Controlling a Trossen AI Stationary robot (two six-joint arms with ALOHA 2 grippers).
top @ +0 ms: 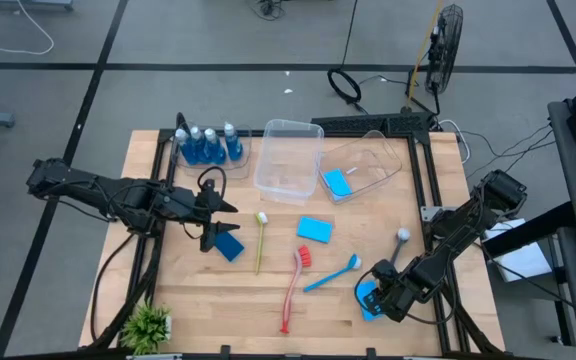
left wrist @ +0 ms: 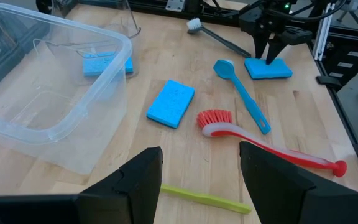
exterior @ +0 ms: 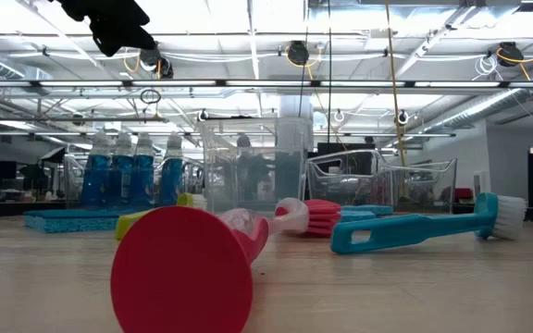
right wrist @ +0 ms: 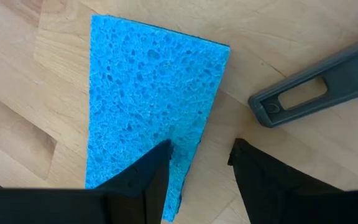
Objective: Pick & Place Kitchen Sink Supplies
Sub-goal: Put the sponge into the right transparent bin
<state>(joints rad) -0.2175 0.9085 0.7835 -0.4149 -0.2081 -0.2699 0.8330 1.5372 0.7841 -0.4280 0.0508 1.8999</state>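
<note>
4 brushes point(top: 290, 290), 4 sponges point(top: 314, 229), 4 bottles point(top: 206, 145)

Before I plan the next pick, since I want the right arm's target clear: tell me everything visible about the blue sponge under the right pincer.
The sponge is a flat blue rectangle with a porous, pitted surface and looks soft. It lies flat on the wooden table near its front right corner. The right pincer is above it, fingers open over one edge, not clamped on it. The grey brush's handle end lies close beside it, apart.

open worktop point(top: 198, 290) front-left past the plant point(top: 148, 324), back blocked by tubs point(top: 288, 158) and bottles point(top: 206, 145), brushes point(top: 293, 288) cluttering the middle
</note>
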